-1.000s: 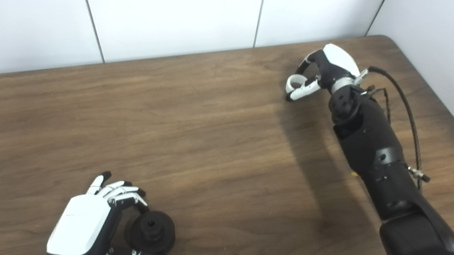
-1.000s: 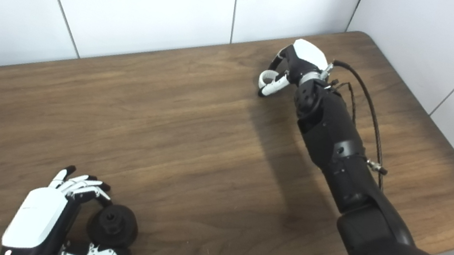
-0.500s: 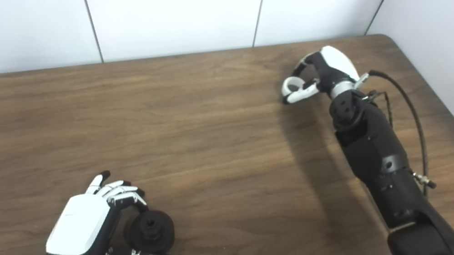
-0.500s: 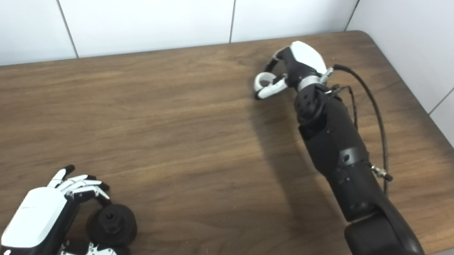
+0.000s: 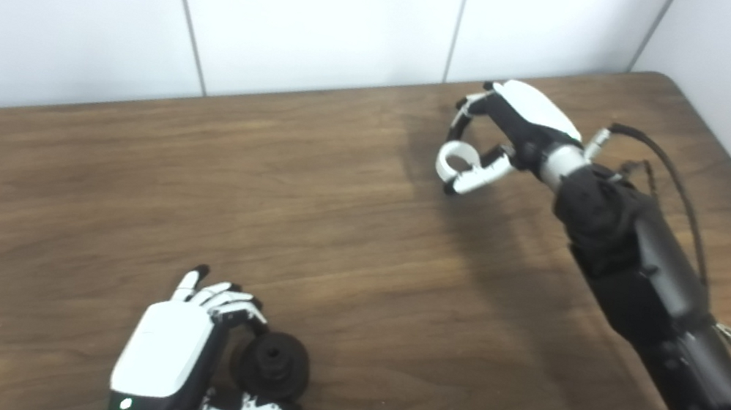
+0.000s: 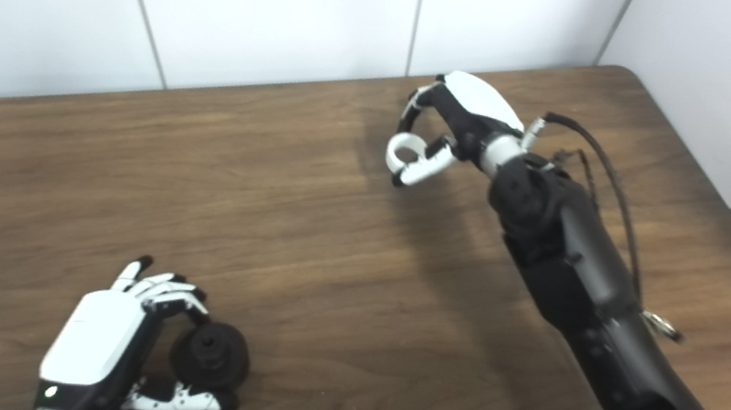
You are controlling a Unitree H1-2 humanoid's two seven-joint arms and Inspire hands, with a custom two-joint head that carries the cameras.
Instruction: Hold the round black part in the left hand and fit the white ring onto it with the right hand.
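The round black part (image 5: 272, 366) sits in my left hand (image 5: 177, 352) at the near left of the wooden table (image 5: 332, 229), gripped between fingers and thumb, its centre hole facing up. My right hand (image 5: 508, 129) is raised over the far right of the table and is shut on the white ring (image 5: 453, 159), pinched between fingers and thumb. In the right eye view the ring (image 6: 404, 153) and the black part (image 6: 210, 355) are far apart, with a wide stretch of table between them.
White wall panels (image 5: 296, 0) stand behind the table's far edge. The table's right corner (image 5: 661, 80) is near the right hand. A black cable (image 5: 674, 182) loops along the right forearm.
The camera has shifted. The right hand has lifted the white ring and carried it a little leftward and nearer. The left hand still holds the black part in the same place.
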